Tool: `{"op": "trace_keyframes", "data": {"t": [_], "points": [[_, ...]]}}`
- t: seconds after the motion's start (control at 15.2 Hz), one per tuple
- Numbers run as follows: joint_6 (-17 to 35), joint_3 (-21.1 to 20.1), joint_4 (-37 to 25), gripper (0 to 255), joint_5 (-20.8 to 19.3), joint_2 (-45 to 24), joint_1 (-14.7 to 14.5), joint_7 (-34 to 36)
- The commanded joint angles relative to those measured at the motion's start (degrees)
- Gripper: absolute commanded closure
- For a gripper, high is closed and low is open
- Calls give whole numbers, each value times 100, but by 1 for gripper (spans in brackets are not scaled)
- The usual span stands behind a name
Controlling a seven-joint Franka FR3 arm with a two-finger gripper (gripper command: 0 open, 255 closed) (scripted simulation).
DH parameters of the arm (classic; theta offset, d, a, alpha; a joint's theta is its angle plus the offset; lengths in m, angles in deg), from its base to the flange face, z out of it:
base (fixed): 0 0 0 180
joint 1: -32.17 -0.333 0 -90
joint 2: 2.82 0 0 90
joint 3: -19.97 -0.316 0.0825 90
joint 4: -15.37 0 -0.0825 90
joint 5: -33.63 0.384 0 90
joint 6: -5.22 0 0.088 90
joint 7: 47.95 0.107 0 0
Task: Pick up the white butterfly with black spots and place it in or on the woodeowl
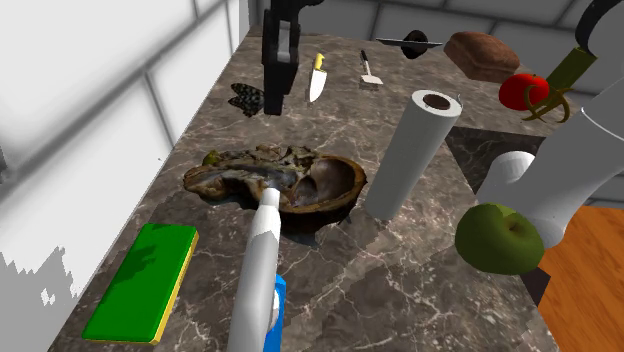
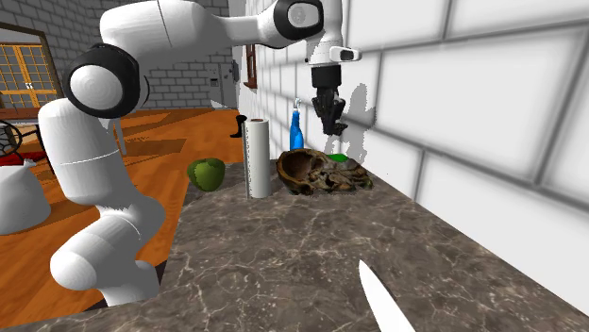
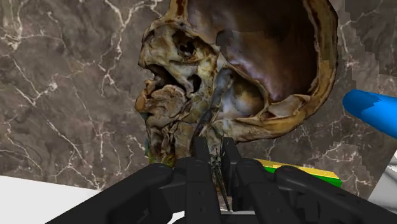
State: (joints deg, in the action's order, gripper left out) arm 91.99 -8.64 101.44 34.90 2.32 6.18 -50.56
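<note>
High over the marble counter (image 3: pixel 57 95), the gripper (image 3: pixel 215 151) has its fingers pressed almost together on a thin edge-on sliver. I take this for the butterfly (image 1: pixel 247 98), whose dark, pale-speckled wing juts towards the shoulder view's left. Beneath lies the brown, skull-like bowl (image 3: pixel 321 76). The butterfly looks feather-light, flat and fragile, so a gentle pinch near the wing root seems best.

The bench (image 1: pixel 400 270) is dark brown marble veined white, and the bowl (image 1: pixel 300 180) on it is mottled brown, ochre and grey, darker inside. The butterfly (image 1: pixel 247 98) looks black with pale spots beside the all-black gripper (image 1: pixel 277 106). In the shoulder view, a green block (image 1: pixel 140 280) edged yellow lies at the bowl's seven o'clock, a blue bottle (image 1: pixel 279 302) at six, a white roll (image 1: pixel 412 150) with brown core at three.
</note>
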Motion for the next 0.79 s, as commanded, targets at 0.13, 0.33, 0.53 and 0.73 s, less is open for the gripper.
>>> {"op": "trace_keyframes", "data": {"t": [0.13,0.33,0.53,0.73], "points": [[333,14,451,255,65,136,-1,-17],[583,32,785,255,111,232,1,-48],[827,45,1100,255,149,311,0,-74],[942,49,1245,255,164,344,-1,-84]]}}
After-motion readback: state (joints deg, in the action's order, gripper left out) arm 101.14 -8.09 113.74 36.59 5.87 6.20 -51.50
